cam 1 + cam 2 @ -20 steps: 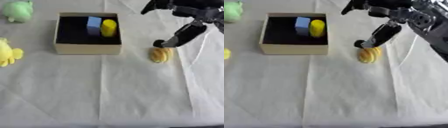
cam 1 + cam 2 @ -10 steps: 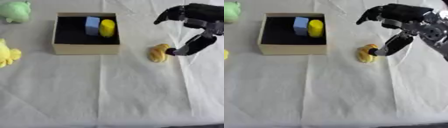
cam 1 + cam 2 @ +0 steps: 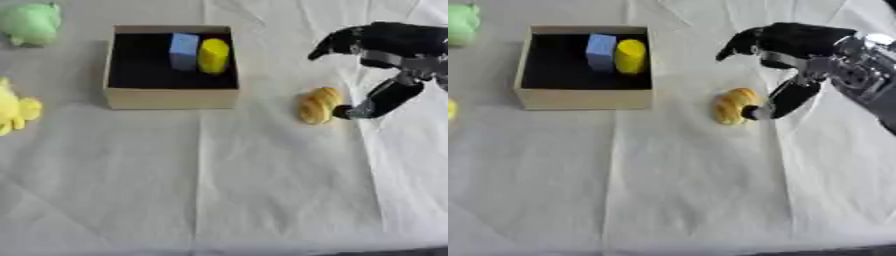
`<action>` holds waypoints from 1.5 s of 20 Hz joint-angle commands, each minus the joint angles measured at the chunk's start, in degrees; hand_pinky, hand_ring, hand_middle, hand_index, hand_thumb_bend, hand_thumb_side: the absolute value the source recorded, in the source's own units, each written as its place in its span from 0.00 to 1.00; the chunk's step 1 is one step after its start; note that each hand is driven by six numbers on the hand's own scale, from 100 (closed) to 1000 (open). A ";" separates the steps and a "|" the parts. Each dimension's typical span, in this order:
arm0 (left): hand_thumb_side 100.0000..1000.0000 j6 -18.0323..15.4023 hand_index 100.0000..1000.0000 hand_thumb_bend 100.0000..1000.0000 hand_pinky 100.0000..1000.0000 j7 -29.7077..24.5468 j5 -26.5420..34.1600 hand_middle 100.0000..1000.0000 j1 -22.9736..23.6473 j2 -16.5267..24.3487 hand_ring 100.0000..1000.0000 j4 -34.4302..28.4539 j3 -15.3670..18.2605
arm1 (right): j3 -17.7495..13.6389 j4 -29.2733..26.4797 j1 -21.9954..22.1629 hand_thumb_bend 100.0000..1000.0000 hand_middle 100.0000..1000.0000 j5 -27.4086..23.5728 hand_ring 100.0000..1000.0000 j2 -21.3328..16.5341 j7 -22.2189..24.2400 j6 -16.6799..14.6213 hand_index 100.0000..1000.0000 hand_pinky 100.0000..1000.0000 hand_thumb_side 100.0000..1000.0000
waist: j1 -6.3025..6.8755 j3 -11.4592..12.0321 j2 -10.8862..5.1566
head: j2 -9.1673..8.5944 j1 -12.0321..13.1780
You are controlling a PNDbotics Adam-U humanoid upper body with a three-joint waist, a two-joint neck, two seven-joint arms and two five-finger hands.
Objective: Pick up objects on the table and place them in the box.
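A ribbed orange-yellow object (image 3: 317,105) lies on the white cloth to the right of the box (image 3: 171,97). The box is tan with a black inside and holds a blue block (image 3: 184,50) and a yellow cylinder (image 3: 213,55). My right hand (image 3: 385,47) hovers over the right side of the orange object. Its thumb reaches down and its tip is still above the object's right edge, while the fingers stay spread above. A green plush toy (image 3: 30,23) sits at the far left and a yellow plush toy (image 3: 14,109) at the left edge. My left hand is out of sight.
The white tablecloth (image 3: 219,190) has creases and covers the whole surface. The near half of the cloth holds no objects. A dark strip shows along the front edge at the lower right.
My right hand has swung from above the orange object round to its right side and come lower. The orange object has not moved.
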 commanded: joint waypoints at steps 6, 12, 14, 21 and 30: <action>0.43 0.00 0.93 0.57 0.80 -0.03 0.62 0.88 -0.94 1.25 0.90 -1.48 0.11 | 1.14 6.75 -1.67 0.40 0.81 2.10 0.88 0.54 0.12 -2.37 0.87 0.80 0.00 | 1.44 0.30 0.23 | 0.25 -0.68; 0.43 -0.03 0.93 0.57 0.80 -0.11 0.75 0.89 -1.14 1.08 0.90 -1.67 0.07 | 2.70 10.97 -3.47 0.38 0.80 3.30 0.87 2.21 -0.93 -3.28 0.86 0.80 0.00 | 1.59 0.73 0.40 | 0.25 -1.11; 0.43 -0.05 0.93 0.57 0.80 -0.09 0.83 0.89 -1.21 1.00 0.90 -1.77 0.05 | 3.19 12.13 -4.09 0.37 0.80 3.68 0.86 2.84 -1.15 -3.57 0.86 0.79 0.00 | 1.61 0.85 0.44 | 0.25 -1.20; 0.43 -0.06 0.93 0.57 0.80 -0.17 1.12 0.89 -1.14 0.75 0.90 -1.90 0.01 | 4.48 15.78 -5.29 0.33 0.73 6.53 0.81 4.35 -2.38 -4.33 0.80 0.77 0.00 | 1.58 1.22 0.54 | 0.25 -0.78; 0.43 0.03 0.93 0.57 0.80 0.05 1.80 0.88 -0.92 0.61 0.90 -1.97 0.08 | 5.39 17.64 -5.57 0.20 0.56 8.65 0.70 5.29 -5.00 -5.62 0.64 0.71 0.00 | 1.43 1.34 0.44 | 0.25 -0.63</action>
